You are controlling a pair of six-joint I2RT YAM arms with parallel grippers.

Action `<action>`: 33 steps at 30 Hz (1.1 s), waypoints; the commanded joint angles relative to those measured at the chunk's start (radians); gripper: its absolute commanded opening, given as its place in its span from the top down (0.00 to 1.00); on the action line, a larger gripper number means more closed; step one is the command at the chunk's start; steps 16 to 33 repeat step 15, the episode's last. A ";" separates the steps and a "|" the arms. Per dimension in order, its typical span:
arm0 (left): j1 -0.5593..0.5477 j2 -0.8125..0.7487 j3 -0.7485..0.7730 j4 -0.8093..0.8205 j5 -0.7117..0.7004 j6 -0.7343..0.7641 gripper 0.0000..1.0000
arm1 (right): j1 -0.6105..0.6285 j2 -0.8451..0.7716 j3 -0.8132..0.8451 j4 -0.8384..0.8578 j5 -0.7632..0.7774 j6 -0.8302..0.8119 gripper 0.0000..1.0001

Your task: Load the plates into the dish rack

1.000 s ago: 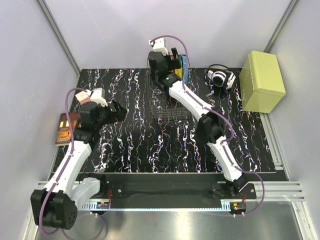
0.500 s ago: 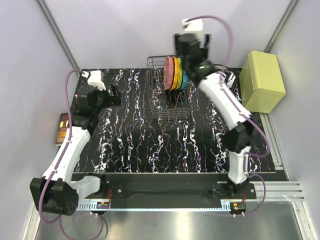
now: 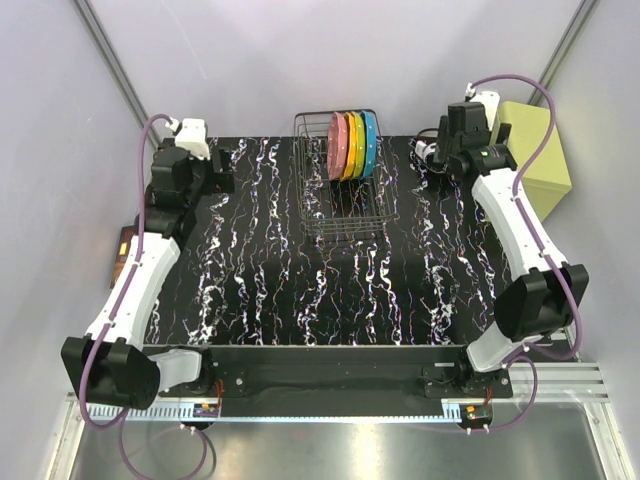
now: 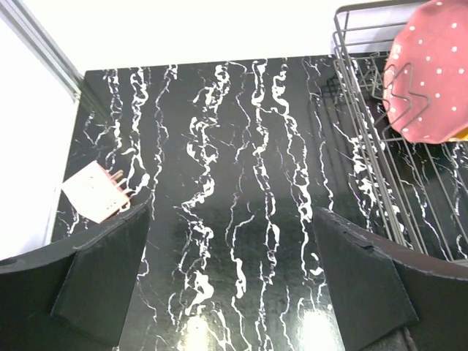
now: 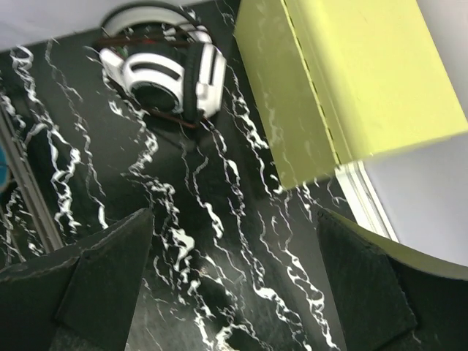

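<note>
The black wire dish rack stands at the back middle of the table. The plates stand upright side by side in its far end: pink, orange, yellow-green and blue. The left wrist view shows the rack and the pink plate at its right. My left gripper is open and empty over the table's back left. My right gripper is open and empty over the back right, near the headphones.
White headphones lie at the back right, also in the right wrist view. A yellow-green box stands at the right edge. A small pale pink block lies at the back left. A brown packet lies off the table's left edge.
My right arm has swung away from the rack to the back right, leaving the plates standing in it. My left arm has drawn back toward the back left corner.
</note>
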 commanded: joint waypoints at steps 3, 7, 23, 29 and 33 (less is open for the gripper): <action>0.005 0.024 0.068 0.018 -0.021 0.040 0.01 | -0.039 -0.115 -0.043 0.024 -0.023 0.001 0.00; 0.005 0.030 0.078 0.017 -0.024 0.043 0.01 | -0.042 -0.123 -0.058 0.025 -0.025 0.012 0.00; 0.005 0.035 0.076 0.017 -0.024 0.032 0.01 | -0.043 -0.115 -0.048 0.033 -0.035 0.010 0.00; 0.005 0.035 0.076 0.017 -0.024 0.032 0.01 | -0.043 -0.115 -0.048 0.033 -0.035 0.010 0.00; 0.005 0.035 0.076 0.017 -0.024 0.032 0.01 | -0.043 -0.115 -0.048 0.033 -0.035 0.010 0.00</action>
